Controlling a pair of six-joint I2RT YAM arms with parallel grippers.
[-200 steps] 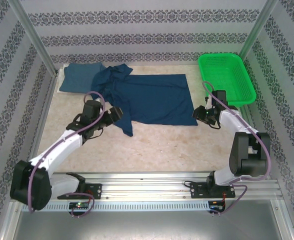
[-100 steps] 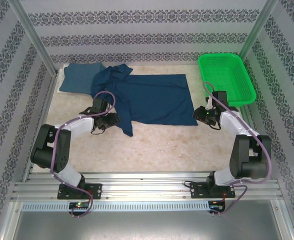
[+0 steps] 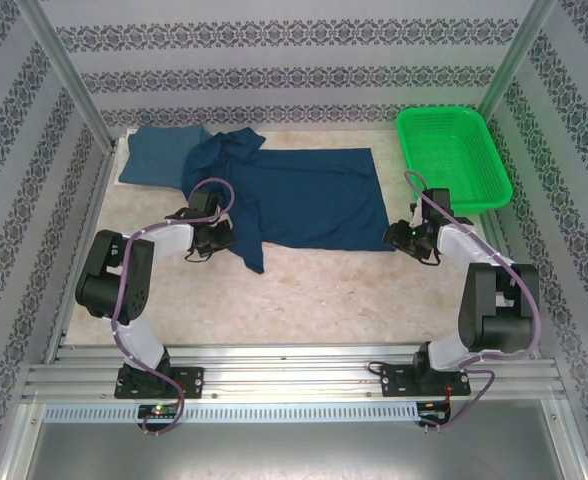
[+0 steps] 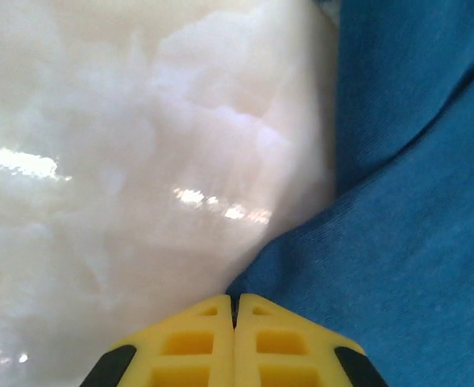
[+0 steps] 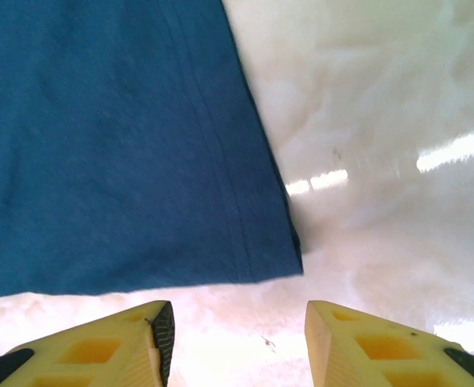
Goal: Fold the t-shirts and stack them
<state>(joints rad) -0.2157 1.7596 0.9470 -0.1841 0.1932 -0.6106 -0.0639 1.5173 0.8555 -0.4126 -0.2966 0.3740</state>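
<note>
I'm seeing the left claw (image 4: 234,300) closed tight, touching the navy shirt (image 4: 414,201); the right claw (image 5: 239,308) is hanging spread, empty, facing its corner.

No writing or number can be read; the wallpaper bands (image 3: 274,38) seem merely ornamental from here.

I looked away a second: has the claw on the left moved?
Yes. The left gripper came down and closed at the edge of the navy shirt's near flap.

White-shelled arms (image 3: 161,239), black joints (image 3: 107,286), looping purple cables (image 3: 126,300), yellow black-edged fingers (image 4: 187,348) with square recesses.
</note>
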